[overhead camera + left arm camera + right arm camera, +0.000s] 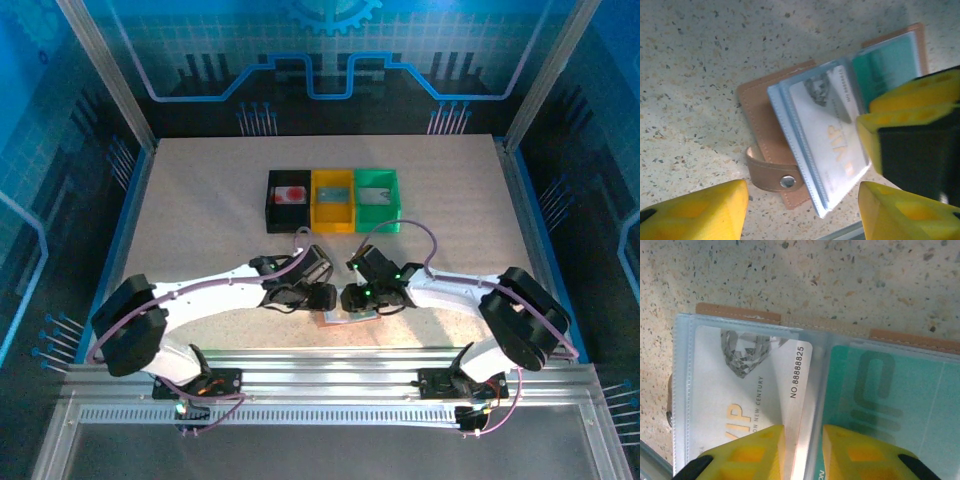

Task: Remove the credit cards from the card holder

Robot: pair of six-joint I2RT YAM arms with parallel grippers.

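Note:
The salmon-pink card holder (760, 110) lies open on the table near the front edge (345, 318), its clear sleeves facing up. One sleeve shows a white VIP card (740, 390), the other a teal-green credit card (890, 400). My right gripper (804, 455) is down on the sleeves. Its jaws stand a narrow gap apart, with the white card's lifted right edge between them. Its yellow fingers (910, 107) cover part of the teal card (887, 65). My left gripper (802, 210) hangs open over the holder's near corner and its snap strap (772, 172), touching nothing.
Three square bins stand in a row at mid-table: black (290, 222), yellow (333, 225) and green (378, 222). A red thing (292, 193) lies in the black one. The metal rail of the table's front edge (330, 365) runs just in front of the holder.

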